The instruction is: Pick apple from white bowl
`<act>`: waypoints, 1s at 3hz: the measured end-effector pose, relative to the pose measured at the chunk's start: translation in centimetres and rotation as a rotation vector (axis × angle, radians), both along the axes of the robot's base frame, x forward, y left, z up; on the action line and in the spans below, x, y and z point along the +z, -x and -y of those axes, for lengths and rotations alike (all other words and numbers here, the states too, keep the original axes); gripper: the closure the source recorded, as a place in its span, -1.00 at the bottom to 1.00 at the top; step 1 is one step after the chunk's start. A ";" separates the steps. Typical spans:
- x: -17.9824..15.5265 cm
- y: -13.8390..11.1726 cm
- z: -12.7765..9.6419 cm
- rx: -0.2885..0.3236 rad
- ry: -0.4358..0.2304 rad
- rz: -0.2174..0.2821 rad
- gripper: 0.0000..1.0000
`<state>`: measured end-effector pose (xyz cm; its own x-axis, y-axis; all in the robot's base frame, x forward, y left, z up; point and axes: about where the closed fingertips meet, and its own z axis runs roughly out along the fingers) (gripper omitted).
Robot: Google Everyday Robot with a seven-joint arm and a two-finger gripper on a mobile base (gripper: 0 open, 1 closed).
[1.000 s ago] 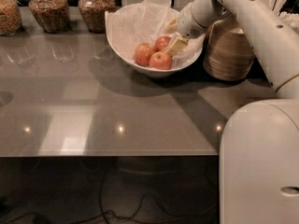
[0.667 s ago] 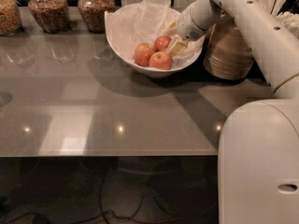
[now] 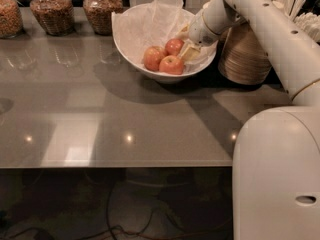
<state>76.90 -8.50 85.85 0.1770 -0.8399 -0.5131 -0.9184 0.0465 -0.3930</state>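
The white bowl (image 3: pixel 131 44) stands at the back of the grey counter, lined with crinkled white tissue paper (image 3: pixel 150 19). Three red-yellow apples lie in it: one on the left (image 3: pixel 153 58), one at the front (image 3: pixel 172 65) and one behind (image 3: pixel 174 46). My gripper (image 3: pixel 188 50) reaches down into the bowl from the right. Its tip is right beside the rear and front apples, on their right side. The white arm (image 3: pixel 260 19) slants across the bowl's right rim and hides that part of the bowl.
A stack of beige disposable bowls (image 3: pixel 245 59) stands just right of the white bowl, behind the arm. Glass jars of grains (image 3: pixel 50 9) line the back left. A cup of white utensils (image 3: pixel 300 9) is at the back right. The robot's white base (image 3: pixel 277 174) fills the lower right.
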 end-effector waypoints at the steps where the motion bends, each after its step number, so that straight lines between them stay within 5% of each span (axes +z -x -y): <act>1: -0.2 0.1 -0.1 -0.005 -0.007 -0.003 0.62; 2: 0.3 0.0 0.1 -0.018 -0.021 0.015 0.99; 3: 2.0 0.1 0.5 -0.028 -0.050 0.057 1.00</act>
<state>76.79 -8.96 87.86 0.1844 -0.8186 -0.5439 -0.8925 0.0923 -0.4416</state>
